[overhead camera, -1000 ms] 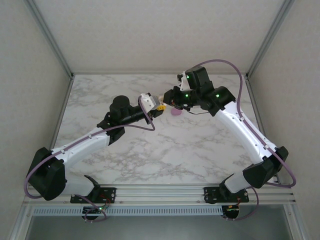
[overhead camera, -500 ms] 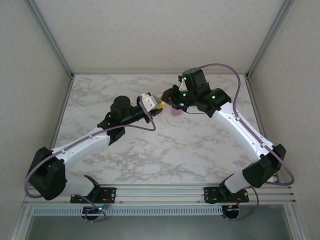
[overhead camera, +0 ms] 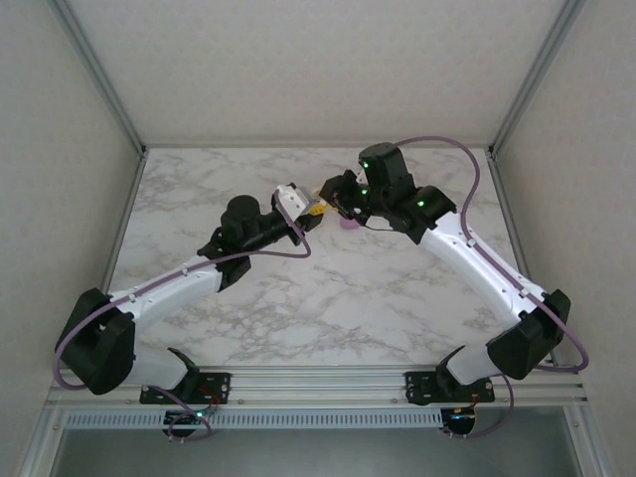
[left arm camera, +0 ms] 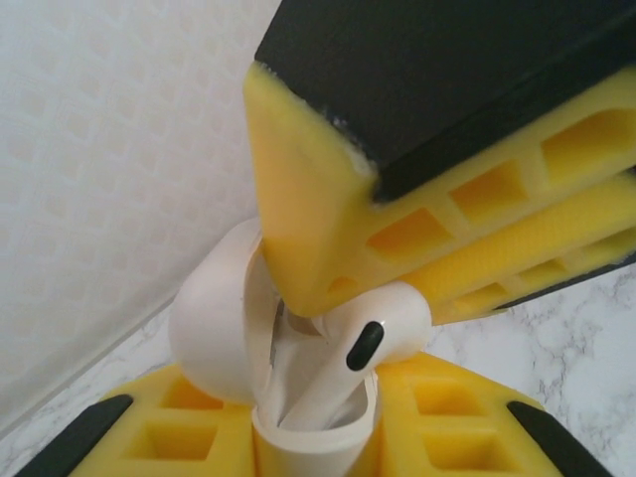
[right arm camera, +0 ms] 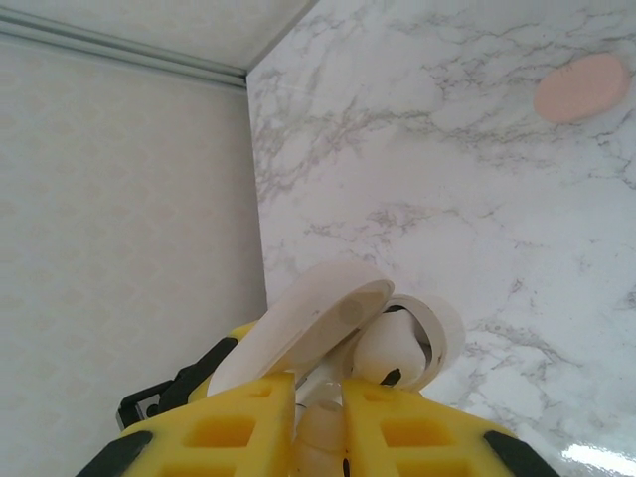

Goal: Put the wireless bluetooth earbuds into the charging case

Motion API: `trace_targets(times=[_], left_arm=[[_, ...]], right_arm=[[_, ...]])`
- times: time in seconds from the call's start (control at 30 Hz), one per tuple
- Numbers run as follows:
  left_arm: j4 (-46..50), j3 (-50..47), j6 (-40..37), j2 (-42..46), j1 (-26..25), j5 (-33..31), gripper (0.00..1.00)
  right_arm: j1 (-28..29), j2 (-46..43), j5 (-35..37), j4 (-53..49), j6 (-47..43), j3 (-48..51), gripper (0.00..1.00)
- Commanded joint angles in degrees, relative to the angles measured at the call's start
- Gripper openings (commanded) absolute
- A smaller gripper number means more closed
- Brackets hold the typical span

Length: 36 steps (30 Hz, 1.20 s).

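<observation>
Left claw (left arm camera: 313,432) clamps the open white charging case (left arm camera: 214,338), held off the counter (right arm camera: 447,149). Right claw (right arm camera: 318,397) pinches a white earbud (left arm camera: 373,333) at the case mouth, stem angled down into it. Right arm likely makes the push.

Left tool (overhead camera: 316,211) and right tool (overhead camera: 330,197) nose to nose over far-centre desk (overhead camera: 378,298), white case (left arm camera: 214,338) and earbud (left arm camera: 397,313) filling the gap. Pink case (overhead camera: 350,225) lies just beside; near desk open, walls (overhead camera: 60,179) three sides.
</observation>
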State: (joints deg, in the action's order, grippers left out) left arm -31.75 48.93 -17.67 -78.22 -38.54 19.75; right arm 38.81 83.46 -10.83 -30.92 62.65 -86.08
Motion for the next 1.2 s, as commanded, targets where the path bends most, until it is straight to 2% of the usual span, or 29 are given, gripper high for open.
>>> trace_targets(times=[0.0, 0.1, 0.23, 0.4, 0.7, 1.0, 1.17], left_arm=[[-9.2, 0.1, 2.3, 0.5, -1.2, 2.3, 0.11], [-10.6, -0.9, 2.1, 0.5, -1.2, 2.4, 0.11], [-12.2, -1.8, 1.4, 0.6, -1.2, 3.5, 0.11], [-13.3, -1.3, 2.1, -0.2, -1.2, 2.7, 0.11], [-13.5, -0.3, 7.7, -1.1, -1.2, 1.1, 0.11], [-15.7, -1.5, 11.5, -1.0, -1.1, -0.8, 0.11], [-15.0, -1.1, 12.2, -0.7, -1.0, 0.2, 0.12]], right_arm=[[-0.2, 0.7, 7.4, -0.4, 2.0, 0.8, 0.18], [-0.1, -0.7, 8.6, 1.5, 2.2, 1.7, 0.17], [-0.1, -0.1, 8.9, -1.0, 1.3, 0.1, 0.18], [1.6, 2.8, 9.5, -3.8, 0.0, -2.2, 0.22], [2.4, 5.7, 10.0, -4.8, -2.1, -5.8, 0.27], [2.5, -0.1, 11.3, -3.4, -6.7, -4.5, 0.40], [2.3, -4.3, 13.1, -4.3, -13.2, -3.0, 0.39]])
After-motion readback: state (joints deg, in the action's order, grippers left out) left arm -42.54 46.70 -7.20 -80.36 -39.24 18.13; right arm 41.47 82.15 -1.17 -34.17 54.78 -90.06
